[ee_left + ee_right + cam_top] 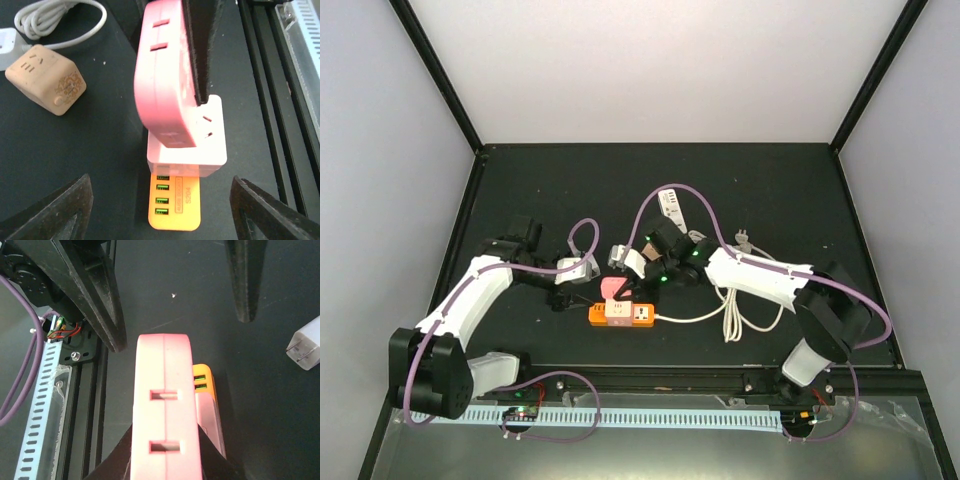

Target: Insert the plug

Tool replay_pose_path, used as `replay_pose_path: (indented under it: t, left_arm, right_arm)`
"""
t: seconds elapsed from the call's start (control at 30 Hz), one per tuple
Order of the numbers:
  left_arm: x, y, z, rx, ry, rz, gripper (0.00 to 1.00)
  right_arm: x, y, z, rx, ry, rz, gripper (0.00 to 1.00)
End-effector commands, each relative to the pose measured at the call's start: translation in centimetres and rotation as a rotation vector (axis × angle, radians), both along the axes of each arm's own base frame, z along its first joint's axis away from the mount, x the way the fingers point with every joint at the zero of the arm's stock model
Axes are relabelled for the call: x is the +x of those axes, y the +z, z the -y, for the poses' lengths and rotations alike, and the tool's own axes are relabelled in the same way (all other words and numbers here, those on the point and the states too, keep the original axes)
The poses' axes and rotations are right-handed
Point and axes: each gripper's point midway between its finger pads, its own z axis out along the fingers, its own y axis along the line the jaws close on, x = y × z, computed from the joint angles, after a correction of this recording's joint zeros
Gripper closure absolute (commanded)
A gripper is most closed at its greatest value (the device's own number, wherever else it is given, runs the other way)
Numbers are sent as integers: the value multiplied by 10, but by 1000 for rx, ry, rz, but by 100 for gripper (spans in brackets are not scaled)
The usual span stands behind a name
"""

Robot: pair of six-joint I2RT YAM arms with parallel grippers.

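Pink plug (165, 75): pinched btw the two fingers of the right claw (165, 460), standing upright. Its face w/ two slots is turned to the right wrist cam. The lower end sits on the white socket block (187, 150). Cannot tell if the pins are inside.
Right claw: pressed onto the plug from both flat sides. One dark pad (200, 50) lies along the plug's side, as seen in the left wrist view.
Left claw (160, 176): spread wide, nothing in it. Its fingers (65, 210) stand at either side of the strip end and are apart from it.
Orange power strip (174, 205): flat on the black table (75, 150), below the right claw. Its end w/ four green ports lies btw the left claw's fingers.
White socket block: on top of the strip, directly under the plug and the right claw. Two slots show on its top, just beside the plug.
Beige cube adapter (45, 80): on the table, ahead of the left claw and off to one side, apart from the plug.
White cable (55, 20): coiled, just beyond the cube, farther from the left claw.
White charger (305, 350): two pins, on the table at the side of the right claw, well apart from the plug.
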Motion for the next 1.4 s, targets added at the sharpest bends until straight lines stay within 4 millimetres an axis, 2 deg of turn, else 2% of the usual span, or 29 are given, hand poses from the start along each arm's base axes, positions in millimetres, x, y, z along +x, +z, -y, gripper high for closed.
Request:
replay_pose_path:
  t: [0.0,0.13,0.33,0.73,0.87,1.1,1.37]
  left_arm:
    - [-2,29,10,-102,-45,11,25]
    - [-1,37,15,-163,-47,-4,33]
    - [1,40,21,-209,-52,-43,44]
    - [0,30,30,-193,-79,-75,60]
    - [-2,26,31,-188,-85,-75,63]
    - [-4,22,32,-177,-94,-69,74]
    - [-2,12,33,-165,-94,-89,81]
  right_arm:
    - [-3,16,-4,79,59,12,99]
    - [-7,16,-2,91,67,1,99]
    - [-13,12,-2,101,94,-22,99]
    - [-13,4,-4,84,101,-43,99]
    - [-13,1,-6,81,105,-56,99]
    - [-13,-3,-7,74,110,-77,99]
    - [-13,-5,-7,70,109,-74,99]
